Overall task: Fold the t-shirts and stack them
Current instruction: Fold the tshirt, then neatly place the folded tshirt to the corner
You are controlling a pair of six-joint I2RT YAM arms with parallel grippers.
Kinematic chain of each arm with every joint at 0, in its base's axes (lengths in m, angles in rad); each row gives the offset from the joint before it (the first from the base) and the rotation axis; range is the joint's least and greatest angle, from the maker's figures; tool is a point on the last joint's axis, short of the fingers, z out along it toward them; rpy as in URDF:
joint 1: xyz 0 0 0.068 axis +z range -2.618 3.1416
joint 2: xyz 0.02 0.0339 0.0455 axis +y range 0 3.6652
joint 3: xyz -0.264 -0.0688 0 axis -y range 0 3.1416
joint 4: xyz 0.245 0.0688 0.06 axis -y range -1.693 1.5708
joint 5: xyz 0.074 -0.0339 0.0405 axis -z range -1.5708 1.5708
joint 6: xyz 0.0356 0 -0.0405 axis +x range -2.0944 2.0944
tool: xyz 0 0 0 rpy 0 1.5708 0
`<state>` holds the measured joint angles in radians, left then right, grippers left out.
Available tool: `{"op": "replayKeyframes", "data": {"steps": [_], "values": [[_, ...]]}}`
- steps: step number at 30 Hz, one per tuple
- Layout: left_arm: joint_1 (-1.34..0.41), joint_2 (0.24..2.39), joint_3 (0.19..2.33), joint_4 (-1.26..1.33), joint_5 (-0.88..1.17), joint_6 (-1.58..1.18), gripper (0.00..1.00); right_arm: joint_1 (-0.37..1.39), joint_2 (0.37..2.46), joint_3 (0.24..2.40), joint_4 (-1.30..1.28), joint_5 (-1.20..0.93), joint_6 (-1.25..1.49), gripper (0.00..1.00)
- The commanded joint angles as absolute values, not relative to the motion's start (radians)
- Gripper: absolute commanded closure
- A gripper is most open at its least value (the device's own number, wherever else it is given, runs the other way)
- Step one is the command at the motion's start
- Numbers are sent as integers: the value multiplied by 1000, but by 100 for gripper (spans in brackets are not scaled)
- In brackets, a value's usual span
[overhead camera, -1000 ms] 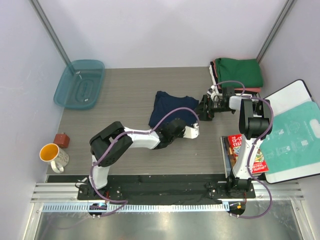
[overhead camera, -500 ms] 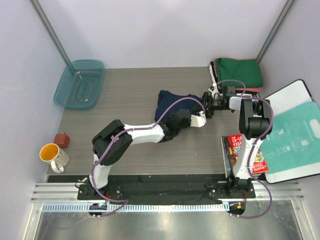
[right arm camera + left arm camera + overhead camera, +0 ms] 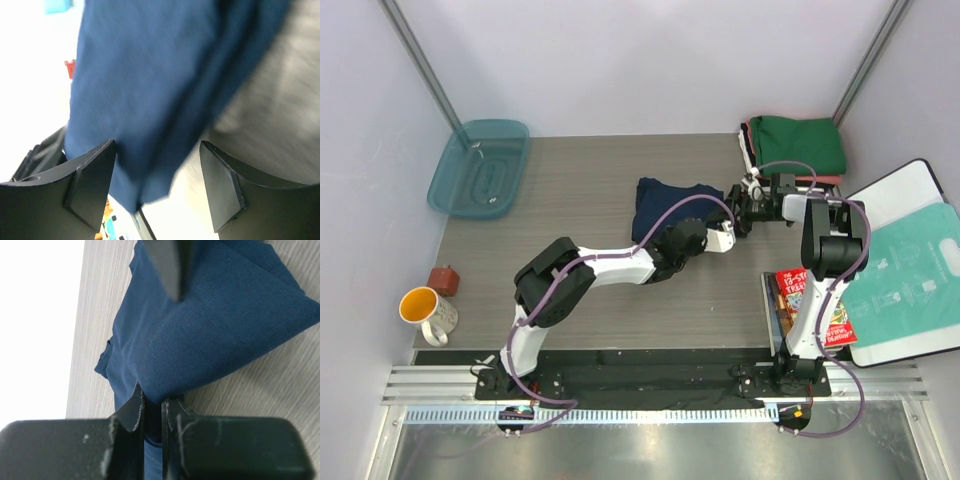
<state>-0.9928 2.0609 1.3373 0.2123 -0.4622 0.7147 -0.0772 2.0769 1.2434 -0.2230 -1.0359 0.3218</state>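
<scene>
Top external view first: the navy t-shirt (image 3: 663,200) lies bunched on the grey table (image 3: 570,200), just right of the frame's centre; the left gripper (image 3: 729,231) reaches in low across the middle and meets the shirt's lower right edge; the right gripper (image 3: 739,207) comes in from the right, almost nose to nose with it, at that same edge of cloth; in the upper right corner sits the folded stack, green t-shirt (image 3: 800,143) on top, a salmon-red edge (image 3: 826,181) showing beneath.

Left wrist view: the left gripper (image 3: 152,407) is clenched, a fold of the navy t-shirt (image 3: 210,325) nipped in the thin slit between its fingers (image 3: 136,405); the cloth spreads upward and to the right over the wood grain; a dark finger pokes in at the top edge, pressed against the fabric.

Right wrist view, blurred: the right gripper (image 3: 155,190) stands released, jaws wide apart; the navy t-shirt (image 3: 150,75) fills the upper left of the frame and dips between the fingers (image 3: 90,185) without either pad clearly touching it.

Round the edges of the overhead frame: a teal tray (image 3: 480,165) upper left; a yellow mug (image 3: 425,310) and a small red-brown block (image 3: 444,278) at the left; a teal-printed bag (image 3: 910,280) at the right.
</scene>
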Motion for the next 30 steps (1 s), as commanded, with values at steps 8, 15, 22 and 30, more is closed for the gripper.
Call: {"op": "replayKeyframes", "data": {"steps": [8, 15, 22, 30], "values": [[-973, 2118, 1482, 344, -511, 753, 100, -141, 1997, 1197, -508, -1031, 124, 27], [-971, 2144, 1528, 348, -514, 759, 100, -140, 2019, 1186, -359, -1048, 264, 27], [-973, 2138, 1525, 348, -518, 769, 100, -141, 2057, 1164, -80, -1043, 483, 27], [-973, 2114, 1491, 313, -520, 759, 100, -140, 2097, 1132, 288, -1031, 777, 27]]}}
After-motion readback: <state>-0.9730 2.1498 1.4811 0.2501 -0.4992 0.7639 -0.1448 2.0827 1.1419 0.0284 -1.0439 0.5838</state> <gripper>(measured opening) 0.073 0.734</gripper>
